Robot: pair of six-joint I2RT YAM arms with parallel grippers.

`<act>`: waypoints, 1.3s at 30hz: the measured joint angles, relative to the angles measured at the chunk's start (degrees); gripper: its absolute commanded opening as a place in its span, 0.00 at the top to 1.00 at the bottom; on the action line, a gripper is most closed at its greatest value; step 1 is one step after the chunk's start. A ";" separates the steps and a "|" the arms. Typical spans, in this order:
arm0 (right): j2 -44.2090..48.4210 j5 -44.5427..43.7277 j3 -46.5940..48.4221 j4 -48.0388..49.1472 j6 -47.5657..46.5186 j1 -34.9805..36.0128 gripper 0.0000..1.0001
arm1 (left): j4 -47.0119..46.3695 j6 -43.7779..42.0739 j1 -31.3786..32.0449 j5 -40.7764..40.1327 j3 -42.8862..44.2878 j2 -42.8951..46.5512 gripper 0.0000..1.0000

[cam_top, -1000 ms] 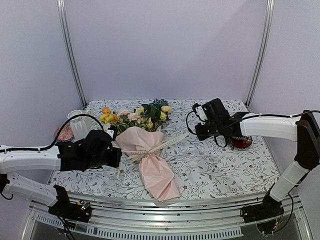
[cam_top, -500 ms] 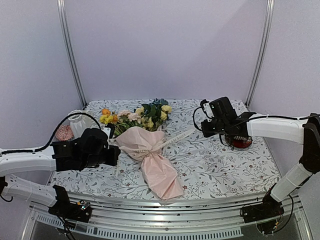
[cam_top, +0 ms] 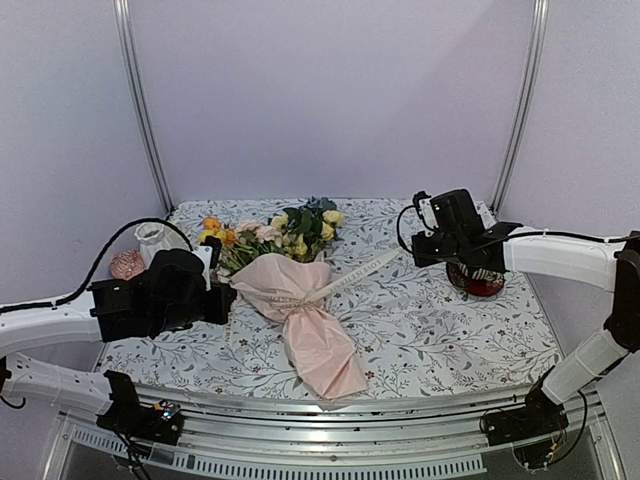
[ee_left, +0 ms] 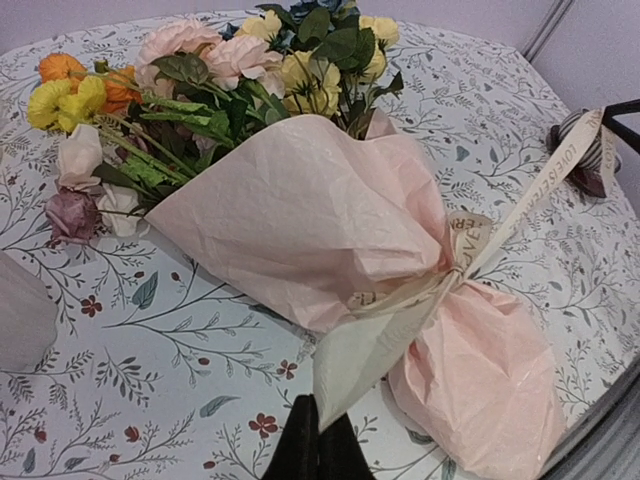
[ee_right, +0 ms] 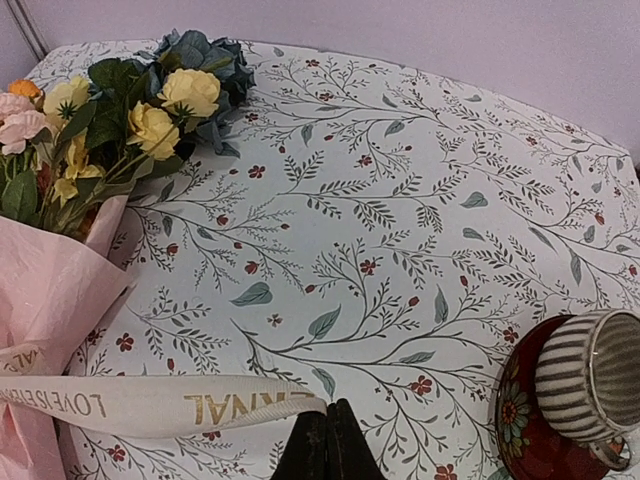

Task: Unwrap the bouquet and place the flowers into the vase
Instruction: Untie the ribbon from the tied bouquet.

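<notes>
Both arms have backed apart since the earlier frame – right one toward 3 o'clock, left one toward 9 o'clock, which covers more of the vase (cam_top: 152,243) at roughly 10 o'clock on the bench (cam_top: 450,340). Left jaws are clenched on one tail of the ribbon (ee_left: 520,195), right jaws clenched on the other, and the right-hand tail runs out nearly straight. The bouquet (cam_top: 300,300) lies mid-bench and is not unwrapped, with the flowers (cam_top: 275,232) fanned toward 11 o'clock and the paper tail toward 5 o'clock. Risks as I read them: if the knot binds instead of slipping, more pull just drags the whole bundle sideways or rips the crinkled paper. The right-hand tail is held only at its very end, so it could pop free. The right arm hangs just above the striped cup (ee_right: 590,375) on its red saucer (ee_right: 520,430), so a dip there would knock it. The left arm and its cable are near the vase and could tip it. Hard to read – whether the knot has loosened at all, since the paper folds over it. Stems are partly hidden inside the wrap. The vase's base is behind the left arm in the top view. The pink lump (cam_top: 127,265) beside the vase I can't identify. The right wrist view cuts off most of the bouquet and part of the cup.
</notes>
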State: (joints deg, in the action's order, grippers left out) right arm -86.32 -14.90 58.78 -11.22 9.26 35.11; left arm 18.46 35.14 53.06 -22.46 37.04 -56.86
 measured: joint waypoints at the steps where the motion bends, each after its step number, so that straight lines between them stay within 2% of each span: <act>1: 0.17 -0.07 -0.11 0.17 0.00 -0.15 0.98 | 0.11 0.00 0.00 -0.11 0.11 0.33 1.00; 39: 11.47 -6.12 -4.76 2.27 0.70 -3.28 0.98 | 6.64 -1.31 -0.24 -3.85 5.38 11.10 1.00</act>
State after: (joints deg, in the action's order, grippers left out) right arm -74.85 -21.02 54.02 -8.95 9.96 31.83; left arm 25.10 33.82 52.82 -26.30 42.41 -45.76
